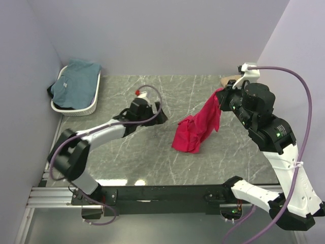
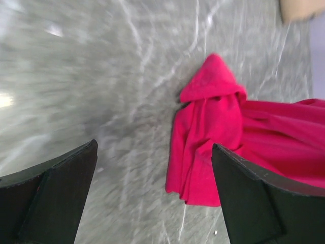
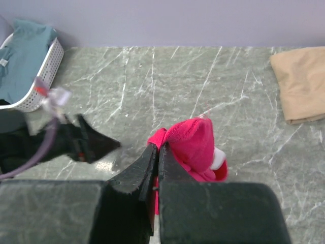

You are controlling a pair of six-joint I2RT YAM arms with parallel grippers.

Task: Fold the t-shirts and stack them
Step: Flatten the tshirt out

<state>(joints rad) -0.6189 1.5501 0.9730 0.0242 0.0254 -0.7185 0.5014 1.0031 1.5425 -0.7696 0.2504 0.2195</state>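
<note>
My right gripper [image 1: 219, 94] is pressed together and pinches the red shirt [image 1: 195, 129] at 1 upper edge, high above the counter [image 1: 152, 162]. The cloth hangs down from it in a bunched strip, and its lower end rests crumpled on the counter near the middle. My left gripper [image 1: 158, 117] is spread wide and holds nothing. It is low over the counter, just to the left of the crumpled end and apart from it. The tan shirt [image 3: 299, 86] lies flat at the far right side, and I think it is already folded. The teal shirt [image 1: 76, 84] lies in the white basket [image 1: 76, 109] at the far left corner. So I judge that I am at the start of the red shirt: it is lifted, but not yet opened or laid flat. For the next move, I think my left gripper must close on a second edge of the hanging cloth, so that the 2 grippers can stretch it out. I cannot tell which fold is a sleeve or a hem.
</note>
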